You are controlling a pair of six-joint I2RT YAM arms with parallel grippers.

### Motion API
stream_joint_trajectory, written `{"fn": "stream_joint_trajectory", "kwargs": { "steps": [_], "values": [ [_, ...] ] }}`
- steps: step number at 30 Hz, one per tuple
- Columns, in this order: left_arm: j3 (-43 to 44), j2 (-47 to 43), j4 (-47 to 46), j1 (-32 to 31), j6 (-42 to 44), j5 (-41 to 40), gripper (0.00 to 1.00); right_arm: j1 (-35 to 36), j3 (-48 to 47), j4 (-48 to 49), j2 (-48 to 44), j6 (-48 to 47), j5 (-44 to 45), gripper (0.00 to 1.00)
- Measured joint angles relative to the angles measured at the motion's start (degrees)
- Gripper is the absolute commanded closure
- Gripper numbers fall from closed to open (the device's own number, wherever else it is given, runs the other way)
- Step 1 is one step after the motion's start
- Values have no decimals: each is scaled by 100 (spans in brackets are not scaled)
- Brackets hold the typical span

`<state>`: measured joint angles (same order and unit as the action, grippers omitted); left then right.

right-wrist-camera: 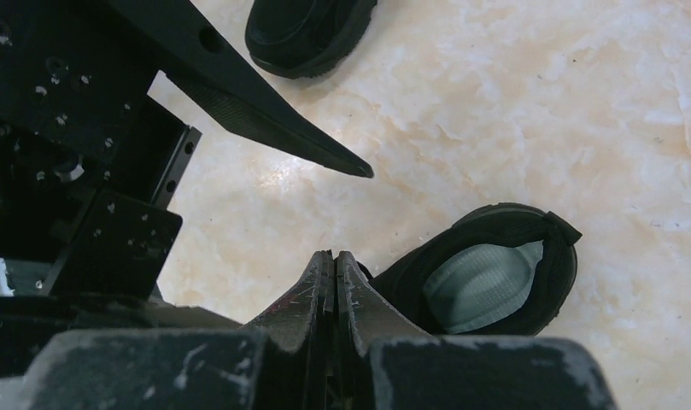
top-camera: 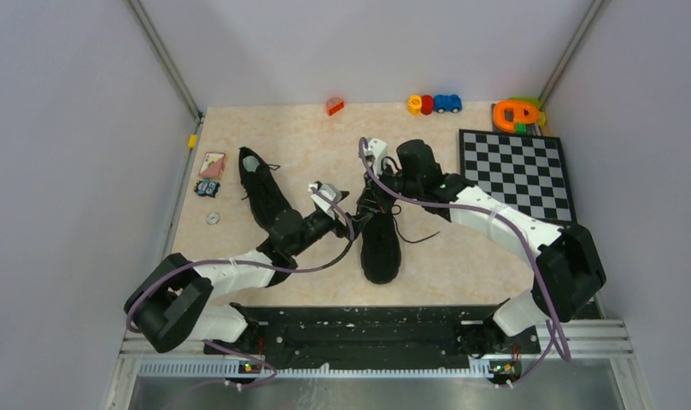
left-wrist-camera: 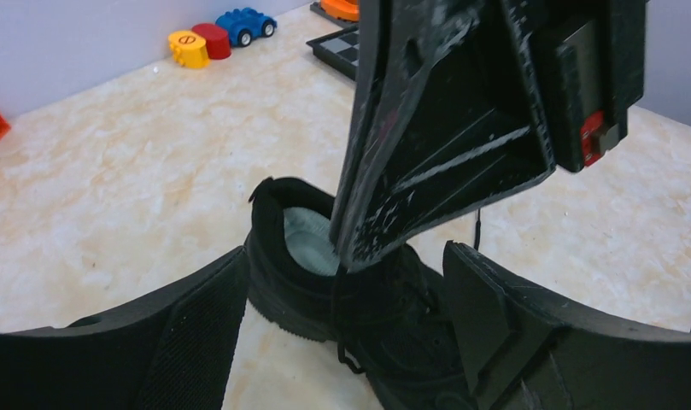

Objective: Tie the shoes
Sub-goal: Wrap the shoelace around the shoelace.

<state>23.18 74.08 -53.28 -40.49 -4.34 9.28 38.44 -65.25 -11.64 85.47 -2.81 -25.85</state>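
Two black shoes lie on the table: one angled at the left (top-camera: 263, 192), one in the middle (top-camera: 381, 248) with its toe toward me. My left gripper (top-camera: 355, 213) stands open, its fingers (left-wrist-camera: 184, 342) in the air above the middle shoe (left-wrist-camera: 384, 325), near my right gripper's tip. My right gripper (top-camera: 372, 198) comes down from behind, shut, its tip (left-wrist-camera: 359, 252) just over the tongue. A thin lace (left-wrist-camera: 345, 354) hangs below that tip; whether it is pinched is hidden. In the right wrist view the shut gripper (right-wrist-camera: 335, 260) is beside the shoe's heel opening (right-wrist-camera: 483, 286).
A checkerboard (top-camera: 517, 171) lies at the right. Toy blocks (top-camera: 434, 104), an orange brick (top-camera: 335, 106) and an orange-green toy (top-camera: 517, 114) line the back edge. A card (top-camera: 212, 162) and a washer (top-camera: 213, 219) lie at the left. A lace end (top-camera: 420, 237) trails right of the middle shoe.
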Motion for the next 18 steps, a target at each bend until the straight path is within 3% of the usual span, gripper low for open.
{"fn": "stream_joint_trajectory", "kwargs": {
  "steps": [6, 13, 18],
  "values": [
    [256, 374, -212, -125, 190, -15, 17, 0, 0, 20, 0, 162, -103, 100],
    [326, 732, -378, -195, 302, -245, 41, 0, 0, 79, 0, 396, -153, 100],
    [326, 1152, -1091, -258, 234, -363, 42, -26, 0, 144, 0, 566, -127, 100]
  ]
}}
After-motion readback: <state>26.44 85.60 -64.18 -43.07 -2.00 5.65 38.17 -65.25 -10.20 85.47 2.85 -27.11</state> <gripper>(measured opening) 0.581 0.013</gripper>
